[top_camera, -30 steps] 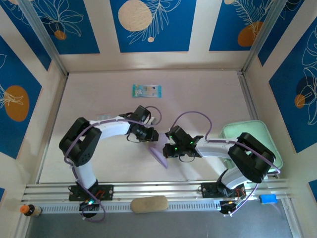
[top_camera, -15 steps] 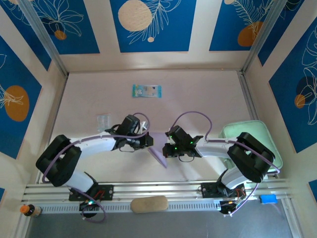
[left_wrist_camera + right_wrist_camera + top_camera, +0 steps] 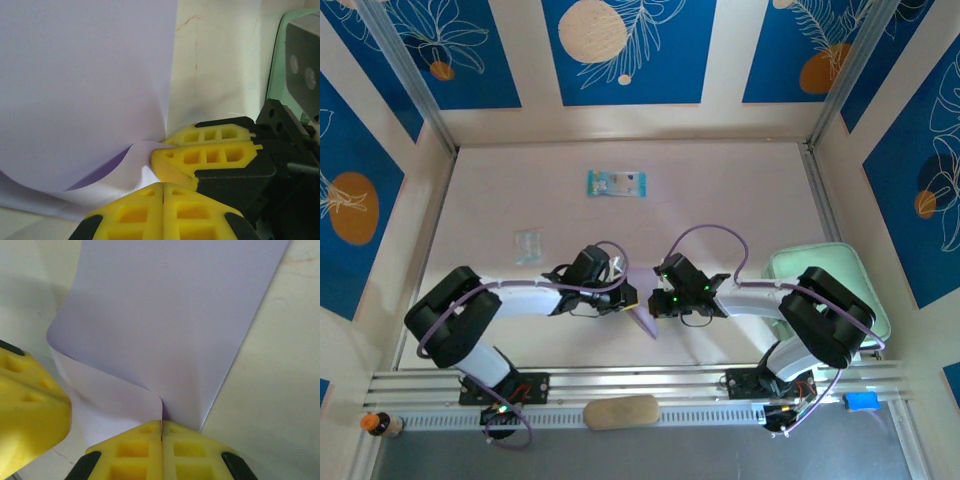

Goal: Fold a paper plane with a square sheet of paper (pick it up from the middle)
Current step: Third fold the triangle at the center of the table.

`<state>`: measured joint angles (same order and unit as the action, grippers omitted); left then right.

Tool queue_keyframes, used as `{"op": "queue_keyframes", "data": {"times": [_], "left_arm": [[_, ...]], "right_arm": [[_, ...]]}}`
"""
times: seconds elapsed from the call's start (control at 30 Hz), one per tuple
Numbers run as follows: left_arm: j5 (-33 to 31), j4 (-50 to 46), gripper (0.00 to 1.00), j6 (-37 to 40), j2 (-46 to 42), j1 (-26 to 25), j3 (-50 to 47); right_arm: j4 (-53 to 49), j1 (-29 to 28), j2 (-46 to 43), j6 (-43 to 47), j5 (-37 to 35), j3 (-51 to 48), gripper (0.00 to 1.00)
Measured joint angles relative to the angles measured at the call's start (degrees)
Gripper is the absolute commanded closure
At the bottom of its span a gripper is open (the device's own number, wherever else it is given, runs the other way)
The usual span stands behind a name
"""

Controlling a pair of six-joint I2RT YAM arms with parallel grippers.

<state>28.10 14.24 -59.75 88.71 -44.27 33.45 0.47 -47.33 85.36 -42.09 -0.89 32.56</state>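
Top external view has the sheet [image 3: 642, 312] near the middle of the surface [image 3: 720, 200], between the two arms, lying on it as a lilac sliver. Left gripper [image 3: 626, 297] and right gripper [image 3: 657, 303] meet nose to nose at it, only the right one clenched on the paper. In the left wrist view the curled lower edge runs into the right gripper's closed yellow fingers [image 3: 135, 212], and in the right wrist view a crease ends right at the seam of the closed pair. Holding the paper with the right gripper, the shut left one beside it, looks meant to press a fold and stop the layers springing apart. A mint tray [image 3: 820, 252] sits at the right with the right arm across it; whether it holds anything I cannot tell. A packet [image 3: 616, 183] lies well apart at the far side
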Motion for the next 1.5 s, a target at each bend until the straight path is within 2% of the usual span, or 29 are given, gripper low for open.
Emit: {"op": "queue_keyframes", "data": {"times": [1.2,1.33,1.5], "left_arm": [[-1.07,1.51,0.99,0.52,4.79,-0.11,-1.49],[-1.05,1.66,0.99,0.85,4.81,-0.11,-1.49],[-1.05,1.79,0.99,1.36,4.85,-0.17,-1.49]], "right_arm": [[-0.04,0.0,-0.02,0.02,0.0,0.0,1.0],[-0.33,0.0,-0.33,0.02,-0.04,0.0,0.91],[-5.05,0.37,-4.24,-0.74,-0.85,0.13,0.67]]}}
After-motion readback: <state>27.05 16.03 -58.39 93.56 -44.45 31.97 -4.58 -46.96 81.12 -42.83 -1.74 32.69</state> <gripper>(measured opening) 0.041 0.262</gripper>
